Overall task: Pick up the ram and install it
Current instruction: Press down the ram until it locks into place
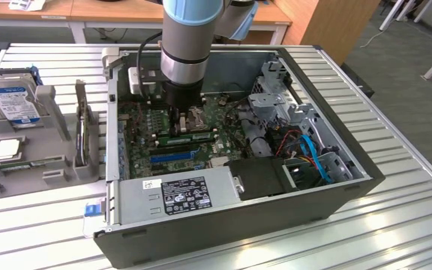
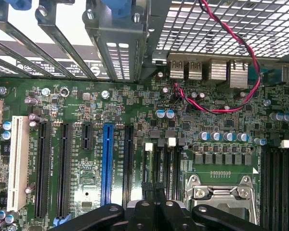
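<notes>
Robot arm (image 1: 189, 39): reaches down from above into the open computer case (image 1: 336, 202), which lies on its side on a slatted metal table (image 1: 396, 236).

Gripper (image 2: 151, 190): low over the motherboard (image 2: 216, 120), beside the processor socket (image 2: 221, 192). Fingers drawn together, tips pressed against each other in the wrist view. Whether anything thin sits between them cannot be told.

Ram (image 1: 189, 134): a narrow green stick standing on edge along the memory slot area in the exterior view, just below the gripper and beside the processor socket; whether it is fully seated cannot be told.

Motherboard: green, carrying a white expansion slot (image 2: 18, 161), several black slots and one blue expansion slot (image 2: 106, 163). A red and black twisted wire (image 2: 241, 53) loops across its upper area near the rear ports (image 2: 212, 70).

Power supply (image 1: 182, 194): grey box with a label, at the near edge of the case.

Blue cables (image 1: 314, 157): bundled in the case toward the exterior view's right.

Grey parts holder (image 1: 51, 163): on the table at the exterior view's left, right beside the case. It carries an upright hard drive (image 1: 9, 101) and a square processor chip (image 1: 6, 148).
</notes>
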You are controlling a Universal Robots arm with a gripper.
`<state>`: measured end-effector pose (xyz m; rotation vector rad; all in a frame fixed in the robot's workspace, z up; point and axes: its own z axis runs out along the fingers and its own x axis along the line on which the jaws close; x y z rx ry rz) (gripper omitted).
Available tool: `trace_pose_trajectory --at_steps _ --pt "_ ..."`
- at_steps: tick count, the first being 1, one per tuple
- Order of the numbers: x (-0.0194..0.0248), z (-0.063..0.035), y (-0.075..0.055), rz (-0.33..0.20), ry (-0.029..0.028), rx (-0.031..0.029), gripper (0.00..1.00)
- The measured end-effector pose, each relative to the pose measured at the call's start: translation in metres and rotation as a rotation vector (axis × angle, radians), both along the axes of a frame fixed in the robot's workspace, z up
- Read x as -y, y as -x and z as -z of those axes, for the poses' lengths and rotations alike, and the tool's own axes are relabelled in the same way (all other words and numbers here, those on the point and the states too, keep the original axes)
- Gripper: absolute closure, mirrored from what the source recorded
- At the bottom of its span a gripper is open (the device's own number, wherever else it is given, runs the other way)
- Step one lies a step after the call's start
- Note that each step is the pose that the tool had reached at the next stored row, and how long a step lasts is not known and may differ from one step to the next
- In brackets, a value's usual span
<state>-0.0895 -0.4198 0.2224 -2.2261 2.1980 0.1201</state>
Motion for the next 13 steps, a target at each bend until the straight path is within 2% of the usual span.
trace_pose_trajectory --at_steps 5,13 --pt "-0.0002 -0.0019 0.0 0.0 -0.0014 0.001 0.9" --pt "0.0 -0.0171 0.0 0.0 0.0 0.0 0.9"
